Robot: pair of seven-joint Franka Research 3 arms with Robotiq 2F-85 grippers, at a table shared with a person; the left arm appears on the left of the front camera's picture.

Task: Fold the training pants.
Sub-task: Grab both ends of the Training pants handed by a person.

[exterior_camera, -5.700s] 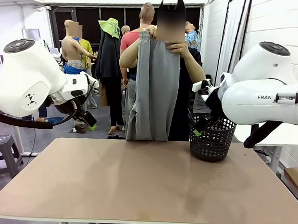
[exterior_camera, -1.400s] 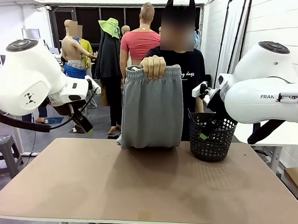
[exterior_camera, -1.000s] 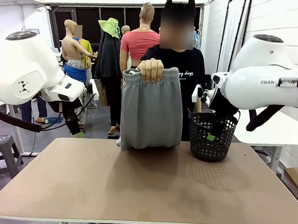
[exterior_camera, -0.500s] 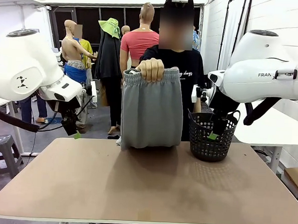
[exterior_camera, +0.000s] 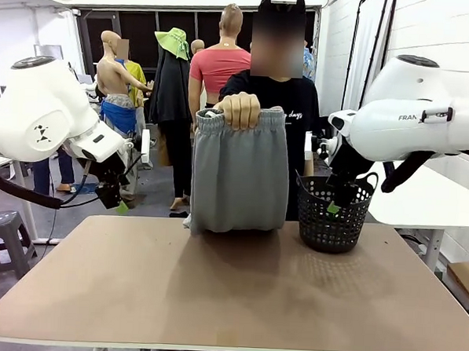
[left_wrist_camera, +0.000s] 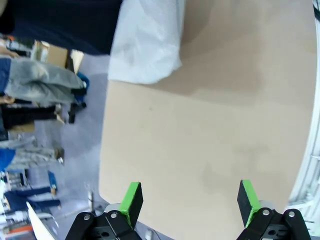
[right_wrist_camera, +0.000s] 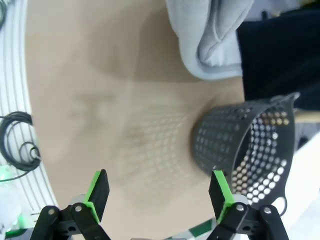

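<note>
Hanging out at the far corners of the table [exterior_camera: 228, 301] right now, both sets of jaws spread as wide as they go and gripping nothing at all. In the front view my left gripper [exterior_camera: 112, 201] sits at middle left of the frame, just off the table's far left corner, green pads pointing down. My right gripper [exterior_camera: 333, 203] is at middle right, overlapping the rim of the black mesh basket [exterior_camera: 331, 232] that stands on the far right part of the table. Can't tell if I'm above it or just beside it, tbh.

The training pants [exterior_camera: 239, 172] are dead centre in the front view. The person across from me holds them up by the gathered waistband with one hand [exterior_camera: 239, 110], and the grey fabric hangs straight down, its bottom edge touching the table near the far edge.

On my left wrist cam the pants [left_wrist_camera: 147, 40] show as a pale lump at the top middle of the frame, well apart from my fingers [left_wrist_camera: 131, 200] at the bottom, with bare tabletop between. On my right wrist cam they [right_wrist_camera: 210, 35] bunch up in the upper right, doubled over in layers. The basket [right_wrist_camera: 240, 145] sits at middle right, just above the finger [right_wrist_camera: 221, 192] on that side.
</note>
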